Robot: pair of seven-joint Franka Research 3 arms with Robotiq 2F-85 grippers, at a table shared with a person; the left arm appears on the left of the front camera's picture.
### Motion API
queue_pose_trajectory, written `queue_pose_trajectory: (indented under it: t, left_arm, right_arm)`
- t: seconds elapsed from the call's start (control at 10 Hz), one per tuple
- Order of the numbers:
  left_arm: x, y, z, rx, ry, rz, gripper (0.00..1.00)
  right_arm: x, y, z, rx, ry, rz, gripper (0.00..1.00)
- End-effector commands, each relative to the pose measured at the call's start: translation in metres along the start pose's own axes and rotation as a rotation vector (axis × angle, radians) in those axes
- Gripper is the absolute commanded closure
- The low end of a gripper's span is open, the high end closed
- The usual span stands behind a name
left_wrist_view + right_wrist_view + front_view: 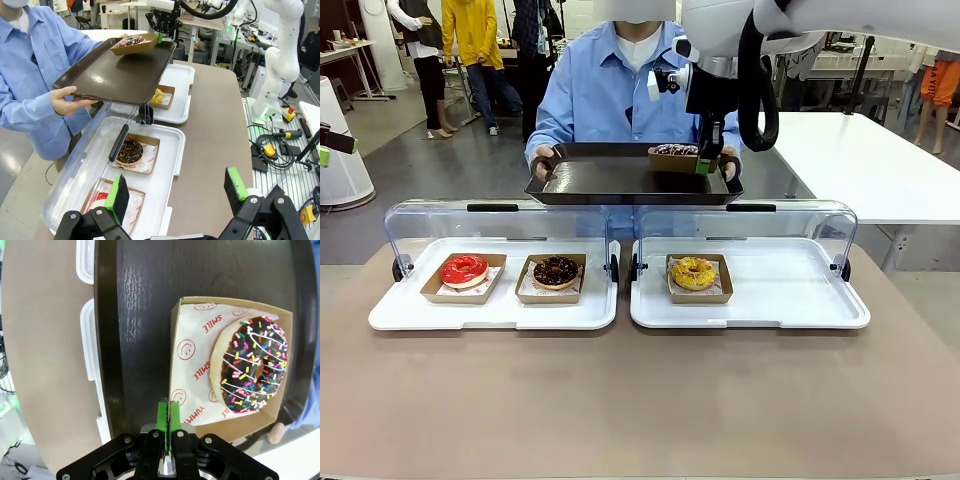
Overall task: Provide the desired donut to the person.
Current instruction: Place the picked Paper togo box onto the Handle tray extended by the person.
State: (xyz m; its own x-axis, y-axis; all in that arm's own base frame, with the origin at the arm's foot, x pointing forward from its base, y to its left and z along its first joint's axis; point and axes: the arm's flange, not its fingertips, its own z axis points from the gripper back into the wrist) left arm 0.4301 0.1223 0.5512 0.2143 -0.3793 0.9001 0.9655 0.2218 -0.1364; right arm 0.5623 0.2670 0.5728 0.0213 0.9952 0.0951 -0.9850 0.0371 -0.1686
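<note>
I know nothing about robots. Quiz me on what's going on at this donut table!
1. True or false: the right gripper is shut on the wall of the box holding the sprinkled donut.
2. How many donuts lie on the two white trays?
3. What holds up the dark tray? A: the person. B: a stand. C: a shelf.

Key: 1 true. 2 three: red donut, chocolate donut, yellow donut. 3 A.
</note>
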Motion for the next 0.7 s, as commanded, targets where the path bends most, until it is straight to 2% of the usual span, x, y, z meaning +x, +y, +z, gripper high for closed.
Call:
queue_pose_trajectory:
  t: [0.0, 0.3, 0.5, 0.6]
  left_arm:
    - [0.001, -0.001, 0.002, -0.001, -0.008, -0.005, 0.00]
    - [0.001, -0.001, 0.002, -0.001, -0.008, -0.005, 0.00]
    - [0.001, -0.001, 0.002, -0.001, -0.008, -0.005, 0.00]
    - [0.001, -0.001, 0.002, -0.001, -0.008, -0.005, 0.00]
  right_arm:
    - [0.003, -0.014, -0.002, 0.027, 0.049, -0.030, 0.98]
    - [-0.003, -0.017, -0.011, 0.056, 0.074, -0.031, 0.98]
    - [-0.007, -0.014, -0.013, 0.066, 0.077, 0.021, 0.98]
    - [-0.007, -0.013, -0.014, 0.074, 0.071, 0.046, 0.87]
